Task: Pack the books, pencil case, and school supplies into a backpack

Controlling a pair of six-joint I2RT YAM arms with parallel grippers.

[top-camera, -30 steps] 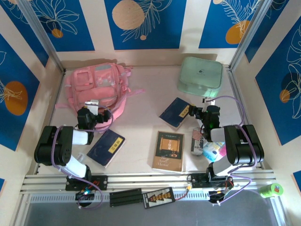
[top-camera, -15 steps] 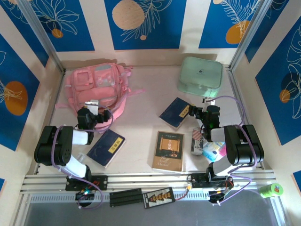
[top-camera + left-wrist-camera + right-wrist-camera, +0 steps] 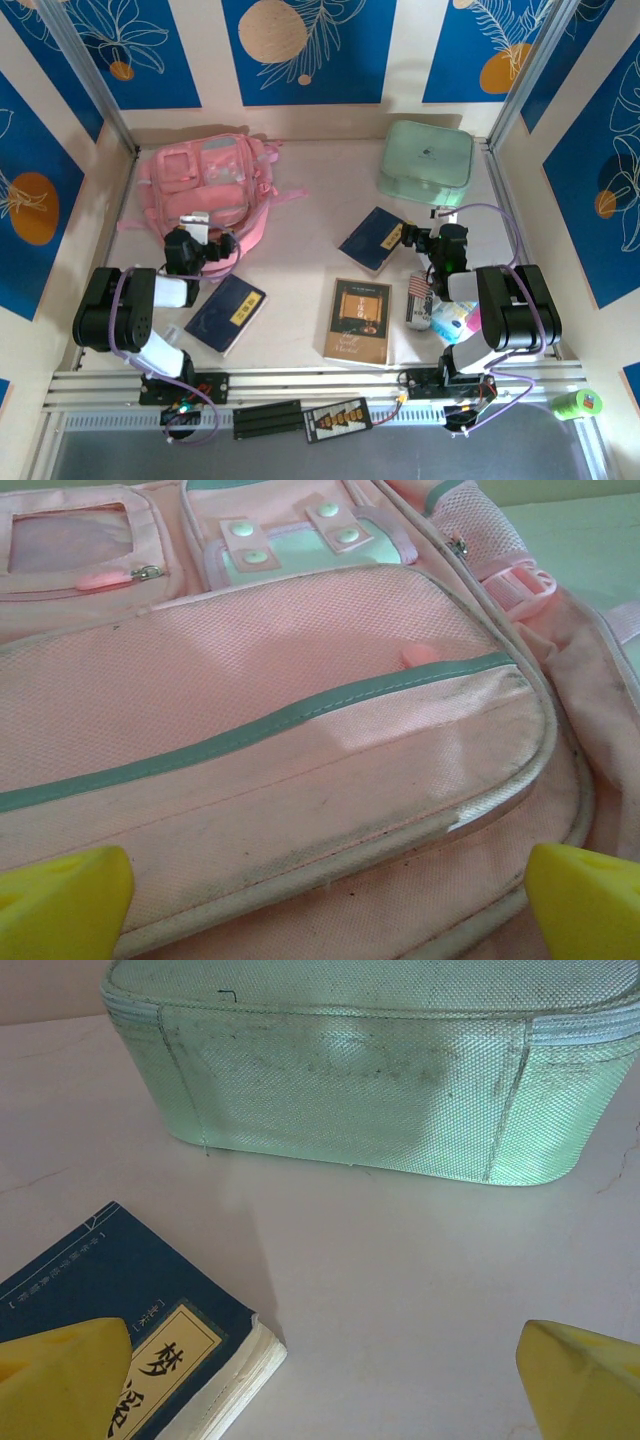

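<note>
pink backpack [image 3: 205,185] lying flat at the far left of the table [image 3: 300,250], front pockets up, zips seemingly shut in the left wrist view. left gripper [image 3: 205,250] low at its near edge, yellow fingers [image 3: 65,900] spread wide and holding nothing, only pink fabric between them. judged risk here: soft cloth bunching, or the whole bag sliding away under a push, and no way in for any book without an opened main compartment. just right of that arm, navy book [image 3: 226,312] flat on the table, apart from both grippers. further right, brown and tan book [image 3: 358,321], also flat, near the front edge. beyond it, second navy book [image 3: 374,238], angled, with right gripper [image 3: 415,240] at its right corner, yellow fingertips [image 3: 60,1375] wide apart and empty, one tip above the labelled cover. judged risk here: thin book hard to pinch off a flat surface, likely to skid sideways or fan its pages, or to droop from a corner grip. mint-green box [image 3: 426,163] near, just behind that gripper, easy to bump on a forward reach. small colourful supplies [image 3: 445,318] beside the right arm, too small to identify, open to a knock from the elbow.
</note>
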